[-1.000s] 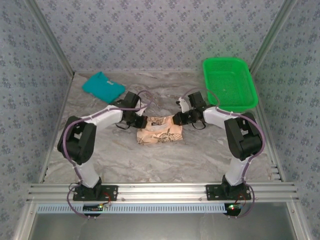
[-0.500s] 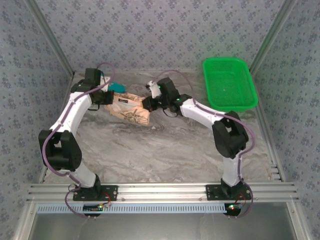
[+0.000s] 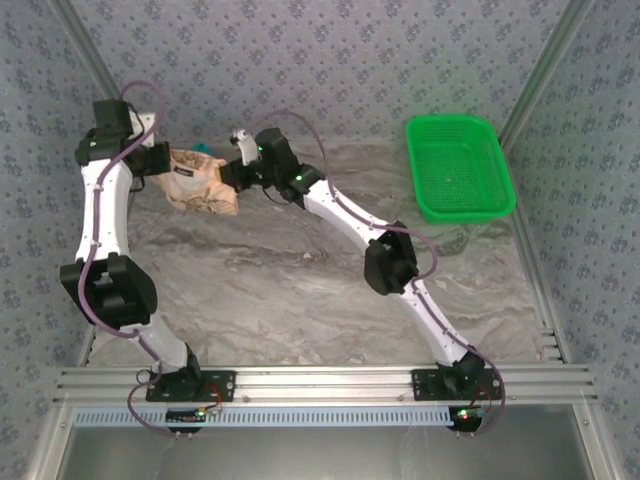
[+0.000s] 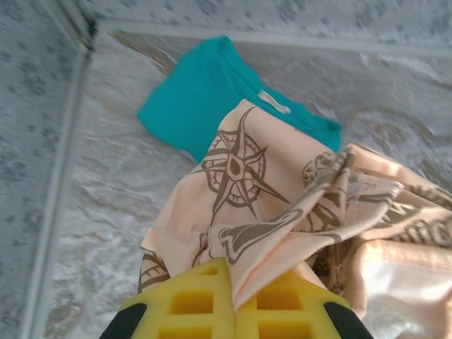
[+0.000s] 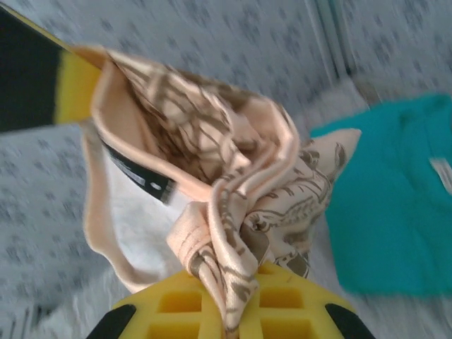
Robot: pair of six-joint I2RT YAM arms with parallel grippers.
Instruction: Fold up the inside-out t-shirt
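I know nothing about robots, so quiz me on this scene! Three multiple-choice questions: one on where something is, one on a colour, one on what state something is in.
1. Where on the table does the green basket sit?
A) near left corner
B) far right side
C) between the arm bases

2. What colour is the plain shirt lying on the table?
A) red
B) black
C) teal

3. What state is the printed t-shirt in?
A) bunched up, gripped by both grippers
B) spread flat on the table
C) inside the basket

Answers:
1 B: the top view shows the basket at the table's far right.
2 C: both wrist views show teal cloth beyond the printed one.
3 A: the left gripper and the right gripper each pinch a fold of it.
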